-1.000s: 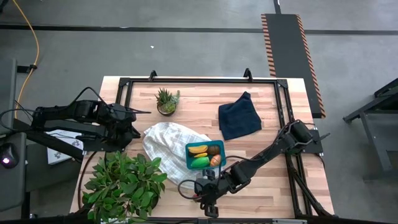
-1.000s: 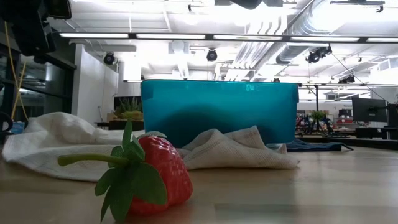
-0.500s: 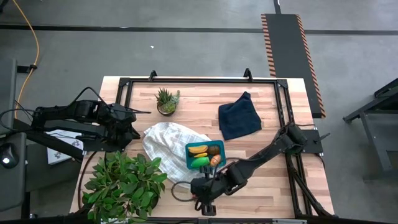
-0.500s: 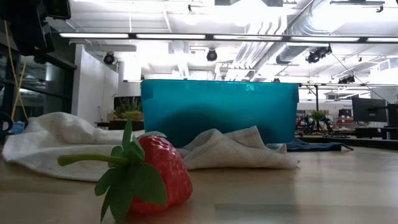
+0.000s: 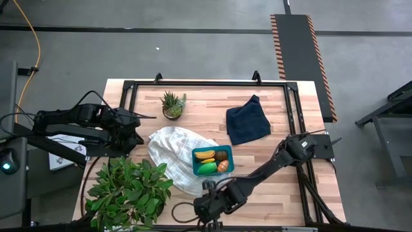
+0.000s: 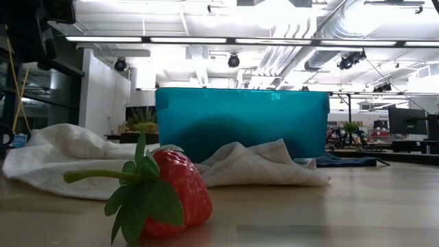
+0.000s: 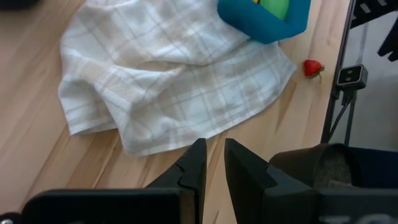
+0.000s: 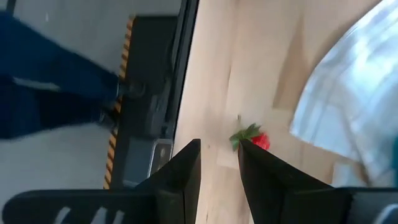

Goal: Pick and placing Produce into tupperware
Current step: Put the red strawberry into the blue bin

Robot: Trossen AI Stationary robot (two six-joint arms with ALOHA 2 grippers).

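Strawberry (image 6: 168, 195), red with a green stalk, is seen lying loose on the wooden table (image 5: 270, 193) near its front edge, just off the corner of the checked cloth (image 5: 174, 151). It is faced by the right gripper (image 8: 219, 163), whose fingers are held slightly parted around nothing; the fruit lies just beyond the fingertips and a little to one side. This arm is judged much the nearer. Farther back, the teal tupperware (image 5: 212, 161) is set on the cloth, already holding banana, green fruit and others. The left gripper (image 7: 211, 163) is parked farther off, pressed shut and empty. Beyond, a lit workshop ceiling is visible.
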